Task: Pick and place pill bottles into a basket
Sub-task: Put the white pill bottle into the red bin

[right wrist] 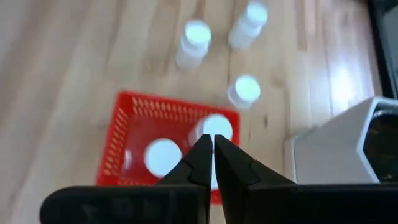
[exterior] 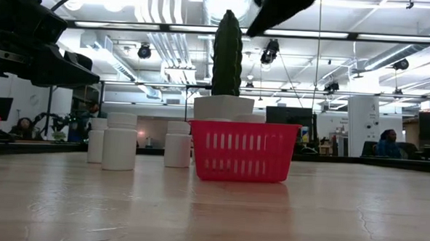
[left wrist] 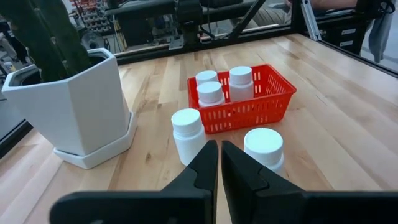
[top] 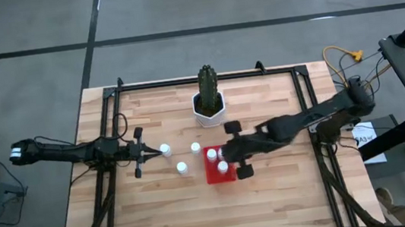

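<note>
Fingers on both arms are pressed together with nothing between them — the left gripper (top: 149, 156) sits low near the table's left side, pointing toward the middle, and the right gripper (top: 231, 153) hangs above the red basket (top: 211, 175), tips pointing down into it.

The basket is a small bright red bin with slotted walls and an open top, standing about mid-table, just in front of the cactus pot (top: 208, 113) (white, angular, on a matching saucer, with a tall dark green cactus in it). The pot sits nearer the table's far edge.

Three pill bottles are inside the basket (left wrist: 240, 82), all upright, packed toward one end. They're plain white cylinders with ribbed white caps, all alike. Three more stand upright on the bare wood to the left of the basket: one closest to the left gripper (top: 165, 150), one nearer the front edge (top: 182, 167), one nearer the pot (top: 196, 148). None of them touch each other.

No labels or writing I can read on any bottle, the basket or the pot — the bottles look totally blank from every angle.
</note>
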`<action>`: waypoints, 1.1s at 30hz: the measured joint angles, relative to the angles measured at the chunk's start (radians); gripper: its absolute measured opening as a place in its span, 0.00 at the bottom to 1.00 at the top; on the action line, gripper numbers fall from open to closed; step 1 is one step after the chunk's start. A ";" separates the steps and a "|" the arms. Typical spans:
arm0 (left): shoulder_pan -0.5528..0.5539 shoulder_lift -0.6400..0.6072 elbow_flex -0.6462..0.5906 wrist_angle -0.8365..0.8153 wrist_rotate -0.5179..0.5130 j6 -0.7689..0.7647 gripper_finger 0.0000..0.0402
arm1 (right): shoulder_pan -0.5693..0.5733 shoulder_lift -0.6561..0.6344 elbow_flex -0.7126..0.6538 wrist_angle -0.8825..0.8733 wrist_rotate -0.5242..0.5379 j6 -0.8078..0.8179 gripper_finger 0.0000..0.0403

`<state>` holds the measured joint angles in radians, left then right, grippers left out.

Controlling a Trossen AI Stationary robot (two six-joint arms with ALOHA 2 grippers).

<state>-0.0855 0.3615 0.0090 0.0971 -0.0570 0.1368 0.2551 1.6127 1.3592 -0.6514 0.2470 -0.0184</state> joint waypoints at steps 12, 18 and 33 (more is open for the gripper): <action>0.000 -0.002 0.000 0.000 0.000 -0.001 0.01 | 0.020 -0.492 -0.528 0.524 -0.001 -0.062 0.02; 0.000 -0.002 0.000 0.033 0.000 0.000 0.01 | 0.020 -0.707 -0.701 0.596 -0.001 -0.067 0.02; 0.000 -0.002 0.000 0.139 0.000 -0.001 0.01 | 0.021 -0.993 -1.093 0.907 -0.002 -0.127 0.02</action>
<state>-0.0855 0.3600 0.0090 0.2361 -0.0570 0.1360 0.2756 0.6193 0.2658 0.2560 0.2455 -0.1453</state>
